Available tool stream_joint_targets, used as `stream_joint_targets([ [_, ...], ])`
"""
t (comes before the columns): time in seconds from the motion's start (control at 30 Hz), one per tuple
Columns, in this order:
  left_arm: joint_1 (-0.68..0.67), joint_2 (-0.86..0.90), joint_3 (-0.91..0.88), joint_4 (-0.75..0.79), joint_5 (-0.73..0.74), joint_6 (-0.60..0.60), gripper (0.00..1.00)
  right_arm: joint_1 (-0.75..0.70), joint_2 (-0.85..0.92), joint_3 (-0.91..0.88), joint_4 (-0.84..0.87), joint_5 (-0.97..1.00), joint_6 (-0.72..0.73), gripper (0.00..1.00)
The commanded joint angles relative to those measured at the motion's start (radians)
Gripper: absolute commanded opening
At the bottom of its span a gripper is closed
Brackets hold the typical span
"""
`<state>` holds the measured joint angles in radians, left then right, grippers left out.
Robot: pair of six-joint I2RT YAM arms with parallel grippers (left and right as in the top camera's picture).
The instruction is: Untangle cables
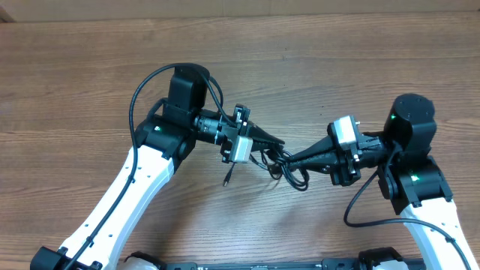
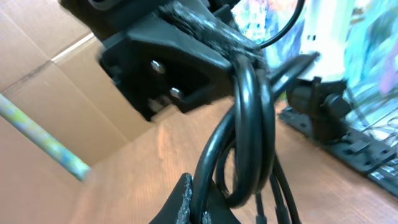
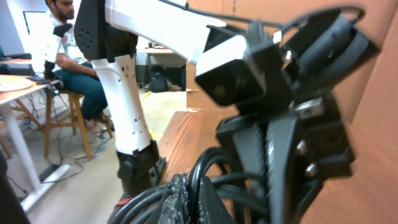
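Evidently both grippers are clamped tight on the cables (image 1: 289, 171). The left gripper (image 1: 278, 142) and the right gripper (image 1: 291, 159) meet almost tip to tip over the wooden table (image 1: 75, 75). They are roughly midway between its left and right edges and well clear of the far edge, with the knot bunched between them.

The cords look light, thin and limp, so they should bend freely but snag on one another. A hold on 1 strand just beside the knot seems wiser than on the small connectors.

Only the overhead view shows 1 loose end with its plug (image 1: 226, 178) trailing toward the near edge beside the left gripper. The left wrist view shows perhaps 2 or 3 loops (image 2: 249, 124) stacked in the right gripper's grip, though blur makes the count uncertain. The right wrist view adds a seated person (image 3: 68, 56) beyond the table.
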<state>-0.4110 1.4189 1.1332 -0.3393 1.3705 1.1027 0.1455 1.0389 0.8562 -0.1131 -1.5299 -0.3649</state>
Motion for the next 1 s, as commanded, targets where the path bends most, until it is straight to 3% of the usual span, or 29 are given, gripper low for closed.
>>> stream_joint_targets([
  [0.0, -0.016, 0.000, 0.014, -0.047, 0.032, -0.014, 0.04, -0.001, 0.005, 0.007, 0.095, 0.024, 0.124, 0.04],
  [0.4, -0.027, 0.047, 0.014, -0.155, 0.037, -0.014, 0.04, 0.000, 0.005, 0.007, 0.552, 0.030, 0.340, 0.04],
  [0.77, -0.102, 0.114, 0.014, -0.158, 0.037, -0.014, 0.04, -0.001, 0.005, 0.007, 0.706, 0.195, 0.338, 0.04],
  [0.97, -0.100, 0.114, 0.014, -0.158, 0.032, -0.014, 0.04, -0.002, 0.005, 0.007, 0.694, 0.205, 0.339, 0.04],
])
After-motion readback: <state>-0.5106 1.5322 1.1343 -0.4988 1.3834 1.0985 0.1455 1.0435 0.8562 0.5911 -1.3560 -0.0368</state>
